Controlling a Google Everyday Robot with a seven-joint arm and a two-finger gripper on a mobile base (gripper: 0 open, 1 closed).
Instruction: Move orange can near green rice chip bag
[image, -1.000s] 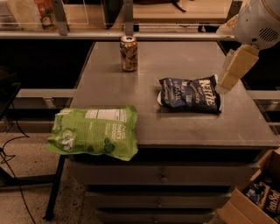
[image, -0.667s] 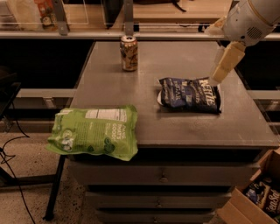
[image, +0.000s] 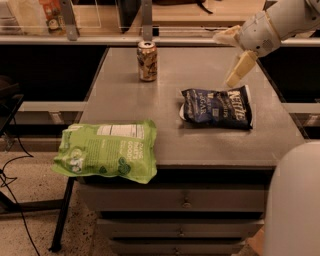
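The orange can (image: 147, 61) stands upright at the far left of the grey table (image: 200, 145). The green rice chip bag (image: 107, 151) lies flat at the table's front left corner and hangs over the front edge. My gripper (image: 231, 54) hovers above the table's far right, over the top edge of the blue bag and well to the right of the can. It is open and empty, with one pale finger (image: 240, 69) pointing down and the other reaching left.
A dark-blue Kettle chip bag (image: 217, 106) lies right of centre, between the gripper and the table's front. A shelf with a rail and bottles runs behind the table. Drawers sit below the tabletop. A pale robot part (image: 295, 200) fills the lower right.
My arm has swung left and farther back, bringing the gripper from beyond the blue bag's right end to above its top edge. The can and both bags have not moved.
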